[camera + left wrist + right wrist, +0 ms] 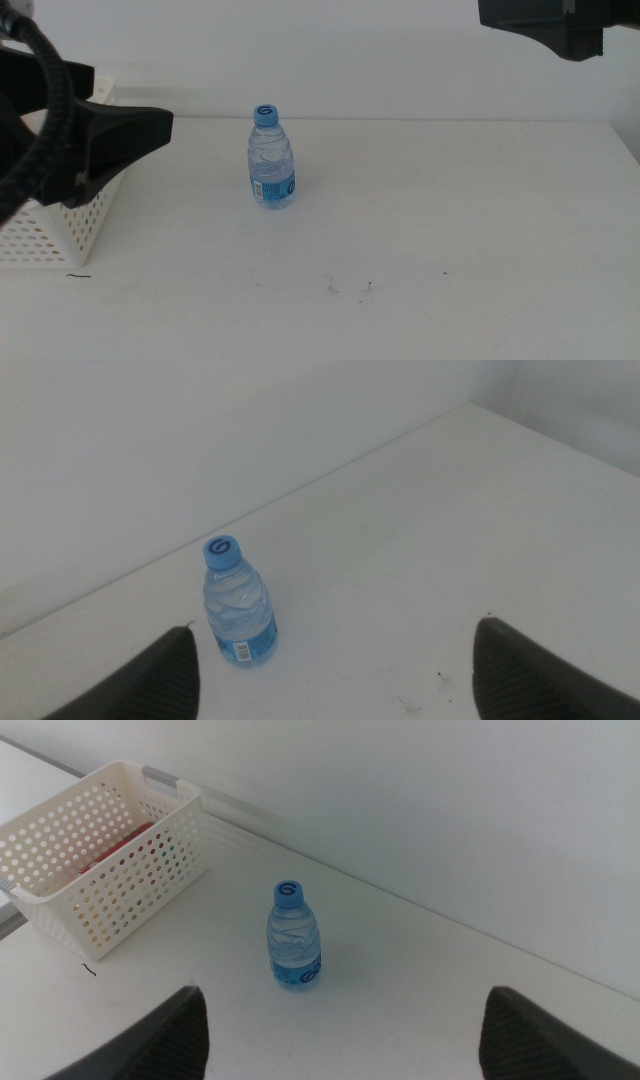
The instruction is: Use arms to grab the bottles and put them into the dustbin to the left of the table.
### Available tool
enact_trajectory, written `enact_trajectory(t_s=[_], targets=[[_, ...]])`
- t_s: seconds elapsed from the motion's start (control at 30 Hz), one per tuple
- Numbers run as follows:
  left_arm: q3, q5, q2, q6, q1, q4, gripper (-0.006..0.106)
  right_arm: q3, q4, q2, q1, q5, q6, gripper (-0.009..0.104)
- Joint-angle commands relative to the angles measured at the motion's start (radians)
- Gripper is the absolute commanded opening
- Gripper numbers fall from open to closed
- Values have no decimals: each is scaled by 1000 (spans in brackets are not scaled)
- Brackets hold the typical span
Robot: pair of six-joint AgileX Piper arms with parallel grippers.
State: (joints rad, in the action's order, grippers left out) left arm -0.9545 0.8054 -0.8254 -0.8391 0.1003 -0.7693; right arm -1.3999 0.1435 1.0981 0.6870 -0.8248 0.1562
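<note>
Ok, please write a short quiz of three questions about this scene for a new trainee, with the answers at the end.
1. True or false: the water bottle lies on its side.
2. What colour is its cap?
3. Which gripper is nearer the dustbin? A) left gripper B) right gripper

Key
1. False: it stands upright on the table.
2. Blue.
3. A: it hangs over the dustbin's rim, jaws wide open in its wrist view.
</note>
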Motion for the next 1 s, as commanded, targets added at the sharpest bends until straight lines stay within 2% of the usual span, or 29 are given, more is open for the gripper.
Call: enact_trajectory(t_s=[0.0,0.13,0.33,0.4,0.47,0.53,0.57,0.63,0.7,0.77,0.83,0.9,0.97], targets=[[3,-9,2,2,8,-6,94,-6,5,-3,2,13,-9,93],[1,-184,2,2,6,1,94,-6,5,-3,2,13,-9,93],[-59,-180,16,2,6,23,94,-6,4,-5,2,13,-9,93],[-71,-188,21,2,8,70,94,-6,4,-5,2,11,-9,93],[-69,-192,26,105,25,173,94,-6,4,-5,2,11,-9,93],[-37,-195,47,376,76,355,94,-6,4,-5,2,11,-9,93],[2,-213,64,480,106,416,94,-6,4,-5,2,11,-9,93],[136,-372,113,635,194,562,94,-6,4,-5,2,11,-9,93],[308,-624,154,692,274,642,94,-6,4,-5,2,11,-9,93],[499,-931,159,742,344,645,94,-6,4,-5,2,11,-9,93],[670,-1214,124,770,393,602,94,-6,4,-5,2,11,-9,93],[773,-1318,72,770,421,548,94,-6,4,-5,2,11,-9,93],[811,-1322,22,770,431,502,94,-6,4,-5,2,11,-9,93]])
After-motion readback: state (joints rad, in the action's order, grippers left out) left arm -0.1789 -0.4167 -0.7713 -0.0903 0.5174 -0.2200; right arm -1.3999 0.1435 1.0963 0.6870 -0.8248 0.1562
